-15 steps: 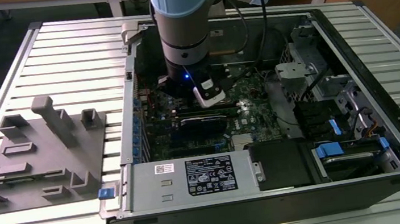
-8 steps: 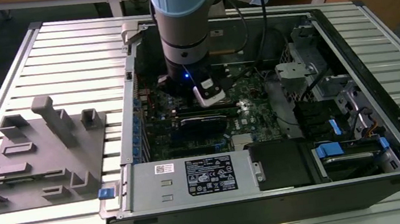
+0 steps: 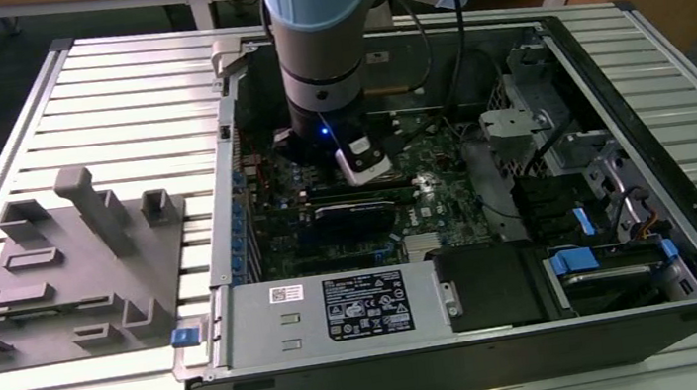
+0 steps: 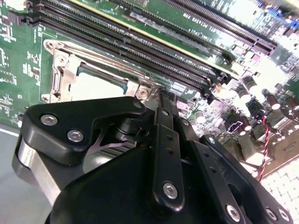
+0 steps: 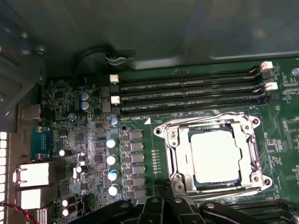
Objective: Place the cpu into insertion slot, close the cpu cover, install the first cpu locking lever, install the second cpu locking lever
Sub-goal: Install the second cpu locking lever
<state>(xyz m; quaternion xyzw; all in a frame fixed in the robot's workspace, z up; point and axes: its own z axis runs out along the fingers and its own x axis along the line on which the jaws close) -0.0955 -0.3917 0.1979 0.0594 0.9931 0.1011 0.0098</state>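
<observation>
- The arm (image 3: pixel 324 48) is reaching down into the open computer case (image 3: pixel 674 245) in the exterior view, with its wrist over the green motherboard (image 3: pixel 445 213).
- The cpu (image 5: pixel 216 155) is sitting in the insertion slot (image 5: pixel 184 175) in the first wrist view, its pale metal top showing flat and square inside the socket.
- The cpu cover (image 5: pixel 250 140) is lying down around the chip, its silver frame bordering the top on all sides (the window is leaving the chip's middle bare).
- In the second wrist view the gripper (image 4: pixel 161 100) is hovering just beside one edge of the socket, and the cpu (image 4: pixel 96 86) is showing partly behind its black linkage.
- The fingertips are pressed together.
- Long black memory slots (image 5: pixel 187 93) are running beside the socket, on the side away from the gripper.
- A grey parts fixture (image 3: pixel 72 274) is resting on the slatted table (image 3: pixel 109 85), well apart from the case, toward the exterior view's left.
</observation>
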